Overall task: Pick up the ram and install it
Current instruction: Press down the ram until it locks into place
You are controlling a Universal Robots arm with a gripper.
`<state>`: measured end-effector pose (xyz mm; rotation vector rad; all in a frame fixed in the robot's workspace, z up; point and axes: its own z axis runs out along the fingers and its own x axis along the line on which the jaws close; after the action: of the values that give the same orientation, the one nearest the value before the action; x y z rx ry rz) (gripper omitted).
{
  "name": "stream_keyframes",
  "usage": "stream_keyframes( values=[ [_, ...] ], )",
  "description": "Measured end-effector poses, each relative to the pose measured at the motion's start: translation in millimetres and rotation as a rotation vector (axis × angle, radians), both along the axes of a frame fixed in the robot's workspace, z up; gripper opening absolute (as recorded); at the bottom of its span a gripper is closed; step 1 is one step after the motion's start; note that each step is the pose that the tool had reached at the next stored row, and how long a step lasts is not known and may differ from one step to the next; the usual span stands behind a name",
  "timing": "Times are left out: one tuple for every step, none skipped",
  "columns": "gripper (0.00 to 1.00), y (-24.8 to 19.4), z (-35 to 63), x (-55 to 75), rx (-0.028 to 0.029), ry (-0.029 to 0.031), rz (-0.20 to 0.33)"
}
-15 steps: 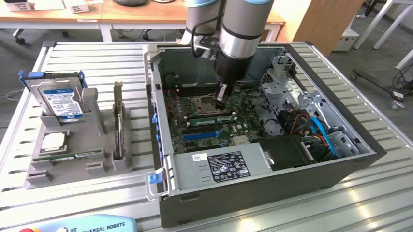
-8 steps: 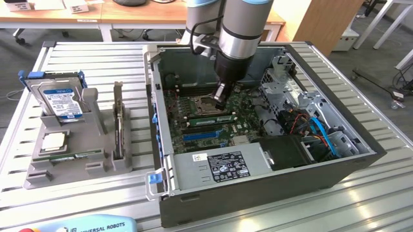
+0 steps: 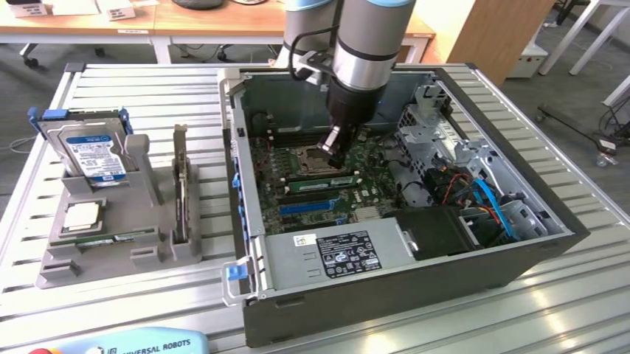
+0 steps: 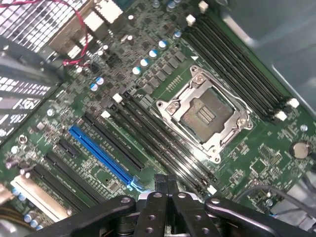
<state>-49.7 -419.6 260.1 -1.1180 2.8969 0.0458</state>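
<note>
The pincer [image 4: 165, 181] is closed, its dark fingers [image 4: 159, 183] pressed together with nothing visible between them. It hangs low inside the open computer case [image 3: 394, 284], just above the motherboard [image 4: 247, 168]. Directly under and just beyond its tips run the long black memory slots [image 4: 163, 148], and past those sits the open processor socket [image 4: 207, 116]. A blue expansion slot [image 4: 101, 155] lies just to one side. The ram [image 3: 103, 237], as far as I can judge, is the thin green stick standing on its long edge in the grey parts tray [image 3: 59, 274], well apart from the pincer and outside the case. To do this well, the stick should be taken by its long edges, kept square to a slot, and pressed down evenly.
</note>
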Motion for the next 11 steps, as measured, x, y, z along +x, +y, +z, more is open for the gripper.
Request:
stream_keyframes(
  values=[
    [0.10,0.0,-0.1,-0.2,0.0000,-0.0001,-0.011],
    [0.10,0.1,-0.1,-0.5,0.0000,-0.0001,-0.020],
    [0.10,0.2,-0.2,-0.8,0.0001,-0.0001,-0.029],
    [0.10,0.3,-0.3,-1.1,0.0002,-0.0001,-0.038],
    [0.10,0.4,-0.4,-1.5,0.0002,-0.0003,-0.046],
    [0.10,0.5,-0.5,-1.8,0.0001,-0.0003,-0.054],
    [0.10,0.6,-0.5,-2.1,0.0001,-0.0003,-0.063],
    [0.10,0.6,-0.6,-2.3,0.0000,-0.0003,-0.073],
    [0.10,0.6,-0.6,-2.4,-0.0001,-0.0003,-0.085],
    [0.10,0.7,-0.7,-2.5,-0.0001,-0.0002,-0.098],
    [0.10,0.7,-0.8,-2.7,-0.0002,-0.0002,-0.111]
  ],
)
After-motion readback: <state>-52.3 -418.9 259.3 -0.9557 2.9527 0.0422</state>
